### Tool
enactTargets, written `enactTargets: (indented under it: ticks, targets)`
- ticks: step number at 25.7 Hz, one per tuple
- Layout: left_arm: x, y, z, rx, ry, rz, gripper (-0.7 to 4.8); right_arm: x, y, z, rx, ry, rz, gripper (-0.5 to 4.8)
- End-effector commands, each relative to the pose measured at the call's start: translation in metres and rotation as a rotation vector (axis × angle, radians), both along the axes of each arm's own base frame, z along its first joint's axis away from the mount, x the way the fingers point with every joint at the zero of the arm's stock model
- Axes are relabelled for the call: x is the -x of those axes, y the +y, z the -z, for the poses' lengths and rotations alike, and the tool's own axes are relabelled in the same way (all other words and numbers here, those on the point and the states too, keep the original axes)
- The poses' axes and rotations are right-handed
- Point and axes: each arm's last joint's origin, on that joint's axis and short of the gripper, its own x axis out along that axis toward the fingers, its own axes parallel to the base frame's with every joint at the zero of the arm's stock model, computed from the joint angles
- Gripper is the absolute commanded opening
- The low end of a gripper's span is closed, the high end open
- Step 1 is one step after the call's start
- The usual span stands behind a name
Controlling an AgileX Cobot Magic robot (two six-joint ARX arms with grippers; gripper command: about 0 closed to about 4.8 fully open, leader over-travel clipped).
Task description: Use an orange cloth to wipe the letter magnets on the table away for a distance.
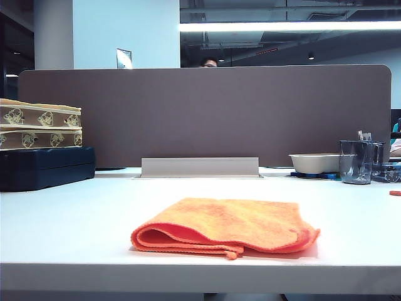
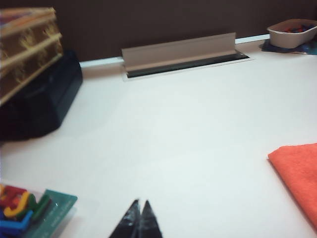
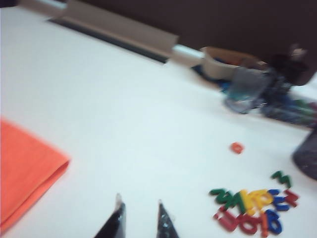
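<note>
A folded orange cloth [image 1: 225, 226] lies flat at the front centre of a pale desk [image 1: 75, 219] in the exterior view, its stitched hem toward the camera, with neither arm in that frame. Behind it a grey cable-tray flap [image 1: 200, 167] stands open against a brown partition panel [image 1: 207, 113]. At the left edge, two patterned flat boxes [image 1: 40, 124] are stacked on a dark blue case [image 1: 45, 166]; their printed motifs are too small to read. At the right sit a shallow beige tray [image 1: 315, 162] and a translucent grey cup [image 1: 357, 161].

In the left wrist view, the left tool [image 2: 139, 204] hangs over bare desk with its dark tips pressed together, the cloth's corner off at the right edge and a teal-edged packet of coloured letters [image 2: 29, 210] at lower left; any print on it is blurred.

In the right wrist view, the right tool [image 3: 140, 204] hangs above the desk with its tips slightly spread and pinching nothing. The letter magnets [image 3: 252, 208], in red, yellow, green and blue, lie clustered at the lower right of that frame, well apart from the cloth at the left edge. A lone orange-red piece [image 3: 237, 147] rests nearer the cup. Nothing stands between the cloth and the magnets.
</note>
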Motion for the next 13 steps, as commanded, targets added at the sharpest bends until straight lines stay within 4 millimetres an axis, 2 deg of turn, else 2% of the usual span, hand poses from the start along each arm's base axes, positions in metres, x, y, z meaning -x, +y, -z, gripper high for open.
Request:
enactTargets:
  ticks: [1,3,5,7,13]
  targets:
    - [-0.004,-0.001,0.007,0.037,-0.023,-0.003,-0.06,-0.004,0.001,0.005,-0.03,-0.05,0.053,0.8]
    - [-0.005,-0.001,0.011,0.039,-0.012,-0.005,-0.06,-0.005,0.002,0.008,-0.037,-0.06,0.054,0.74]
    - [-0.006,-0.001,0.015,0.038,-0.003,-0.005,-0.06,-0.006,0.003,0.012,-0.037,-0.061,0.054,0.32]
    - [-0.006,-0.001,0.017,0.036,0.003,-0.006,-0.06,-0.007,0.003,0.016,-0.033,-0.055,0.054,0.15]
    - [-0.008,-0.002,0.026,0.03,0.028,-0.007,-0.06,-0.011,0.006,0.039,-0.015,-0.03,0.055,0.07]
